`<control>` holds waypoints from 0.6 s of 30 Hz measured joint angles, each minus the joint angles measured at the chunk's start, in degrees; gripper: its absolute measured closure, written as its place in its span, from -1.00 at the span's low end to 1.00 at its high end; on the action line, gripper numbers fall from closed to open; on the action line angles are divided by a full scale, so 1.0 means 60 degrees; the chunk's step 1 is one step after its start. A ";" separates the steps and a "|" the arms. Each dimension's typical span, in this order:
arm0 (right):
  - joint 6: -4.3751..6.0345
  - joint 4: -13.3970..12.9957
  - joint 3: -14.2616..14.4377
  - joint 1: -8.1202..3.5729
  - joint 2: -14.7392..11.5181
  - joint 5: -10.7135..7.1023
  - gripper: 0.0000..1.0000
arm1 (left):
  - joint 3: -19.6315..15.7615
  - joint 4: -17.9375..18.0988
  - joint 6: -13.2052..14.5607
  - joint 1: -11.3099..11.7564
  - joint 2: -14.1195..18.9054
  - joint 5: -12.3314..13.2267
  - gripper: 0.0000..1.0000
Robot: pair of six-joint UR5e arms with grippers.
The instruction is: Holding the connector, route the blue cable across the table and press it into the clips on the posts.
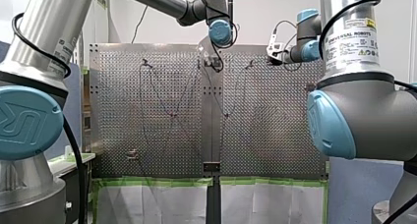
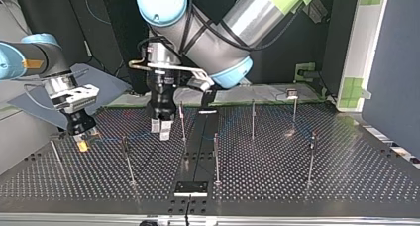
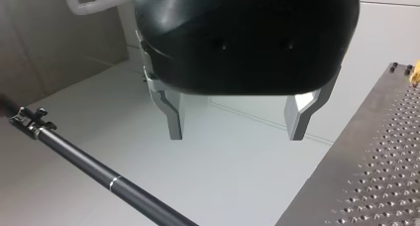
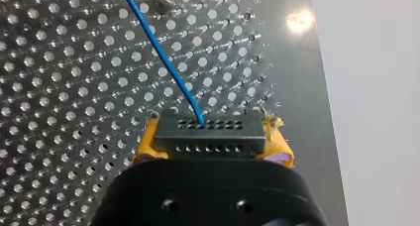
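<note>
My right gripper (image 4: 210, 154) has its yellow pads shut on the black connector (image 4: 208, 134), low over the perforated table (image 4: 64, 112) near its edge. The blue cable (image 4: 163, 52) leaves the connector and runs away across the table toward a post. In the top view my right gripper (image 2: 83, 144) is at the left, and a faint blue cable (image 2: 111, 140) leads from it toward the posts (image 2: 182, 122). My left gripper (image 2: 161, 129) hangs open beside a middle post. Its metal fingers (image 3: 174, 122) hold nothing, with the gripper (image 3: 236, 136) over the table.
Several thin upright posts (image 2: 216, 156) stand spread over the table, some at the right (image 2: 312, 156). A black post with a clip (image 3: 29, 119) slants beside my left gripper. A black bracket (image 2: 190, 188) sits at the near middle edge in the top view.
</note>
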 joint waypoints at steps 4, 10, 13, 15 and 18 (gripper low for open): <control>0.0000 -0.0003 0.0000 0.0000 0.0000 0.0001 1.00 | -0.0373 0.0374 0.0020 0.0007 0.0014 -0.0020 -1.00; 0.0000 -0.0004 -0.0001 0.0006 0.0000 -0.0001 1.00 | -0.0859 0.0861 0.0214 0.0005 0.0018 -0.0030 -1.00; -0.0007 -0.0004 0.0000 0.0009 0.0000 0.0003 1.00 | -0.1098 0.1103 0.0408 -0.0008 0.0021 -0.0084 -1.00; -0.0018 -0.0002 0.0000 0.0016 0.0000 0.0004 1.00 | -0.1243 0.1244 0.0541 -0.0040 0.0022 -0.0118 -1.00; -0.0025 -0.0002 0.0000 0.0021 0.0000 0.0005 1.00 | -0.1509 0.1509 0.0673 -0.0080 0.0021 -0.0088 -1.00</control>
